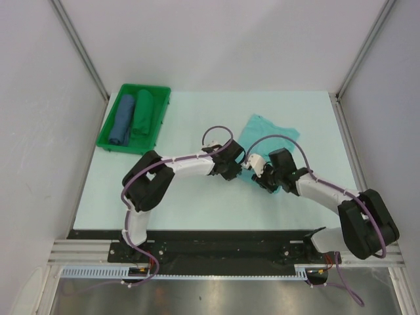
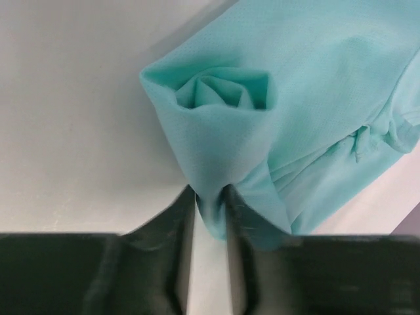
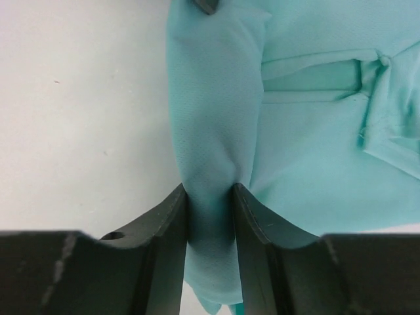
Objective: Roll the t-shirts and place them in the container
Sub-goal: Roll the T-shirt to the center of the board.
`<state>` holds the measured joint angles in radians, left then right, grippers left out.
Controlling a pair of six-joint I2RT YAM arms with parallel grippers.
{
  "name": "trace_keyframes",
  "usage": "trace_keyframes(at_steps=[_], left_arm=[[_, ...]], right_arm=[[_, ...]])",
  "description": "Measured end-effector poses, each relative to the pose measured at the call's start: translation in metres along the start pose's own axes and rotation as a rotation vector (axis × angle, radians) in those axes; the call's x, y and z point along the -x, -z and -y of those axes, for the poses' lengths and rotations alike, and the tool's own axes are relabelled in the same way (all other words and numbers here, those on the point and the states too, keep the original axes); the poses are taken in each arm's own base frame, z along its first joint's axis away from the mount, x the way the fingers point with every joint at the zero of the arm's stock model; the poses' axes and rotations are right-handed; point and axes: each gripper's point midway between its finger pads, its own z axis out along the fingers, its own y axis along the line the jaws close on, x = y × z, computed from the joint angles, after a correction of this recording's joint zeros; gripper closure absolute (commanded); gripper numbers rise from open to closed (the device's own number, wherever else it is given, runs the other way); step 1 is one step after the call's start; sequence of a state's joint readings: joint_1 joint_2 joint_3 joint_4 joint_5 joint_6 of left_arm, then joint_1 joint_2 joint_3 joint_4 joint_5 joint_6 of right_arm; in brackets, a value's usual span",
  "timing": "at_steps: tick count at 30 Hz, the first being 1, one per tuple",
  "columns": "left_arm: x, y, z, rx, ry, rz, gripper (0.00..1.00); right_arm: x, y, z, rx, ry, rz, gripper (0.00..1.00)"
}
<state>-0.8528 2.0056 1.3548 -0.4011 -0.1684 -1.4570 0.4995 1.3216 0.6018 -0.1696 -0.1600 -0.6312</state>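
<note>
A light mint-turquoise t-shirt (image 1: 269, 134) lies on the table right of centre, its near edge partly rolled. In the left wrist view the roll's spiral end (image 2: 223, 98) faces the camera, and my left gripper (image 2: 210, 200) is shut on a fold of its cloth. In the right wrist view my right gripper (image 3: 210, 197) is shut on the rolled edge (image 3: 210, 118), which runs away from the jaws. Both grippers meet at the shirt's near edge in the top view, the left (image 1: 235, 164) and the right (image 1: 257, 172). A blue rolled shirt (image 1: 122, 121) and a dark green one (image 1: 142, 114) lie in the tray.
A green plastic tray (image 1: 107, 141) stands at the table's back left. White walls with metal posts close in the left, right and back sides. The pale table surface (image 1: 197, 203) runs to a black rail at the near edge.
</note>
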Motion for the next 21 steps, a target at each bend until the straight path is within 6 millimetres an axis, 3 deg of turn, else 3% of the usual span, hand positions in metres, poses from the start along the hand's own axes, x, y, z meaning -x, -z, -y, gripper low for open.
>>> trace_keyframes(at_steps=[3,6,12,16,21], left_arm=[[0.002,0.002,-0.006,-0.005,-0.014,0.006,0.37],[0.005,0.007,-0.008,-0.032,-0.019,0.018,0.24],[0.012,0.025,-0.015,-0.127,-0.022,0.053,0.22],[0.010,0.023,-0.017,-0.177,-0.025,0.062,0.23],[0.007,0.020,-0.001,-0.256,-0.017,0.072,0.26]], right_arm=[[0.000,0.000,0.001,0.104,-0.084,0.015,0.67],[-0.005,-0.003,-0.001,0.226,-0.180,0.017,0.68],[-0.006,-0.006,0.001,0.433,-0.351,0.042,0.69],[-0.007,-0.007,0.004,0.581,-0.498,0.057,0.70],[-0.007,-0.009,0.006,0.712,-0.654,0.073,0.72]])
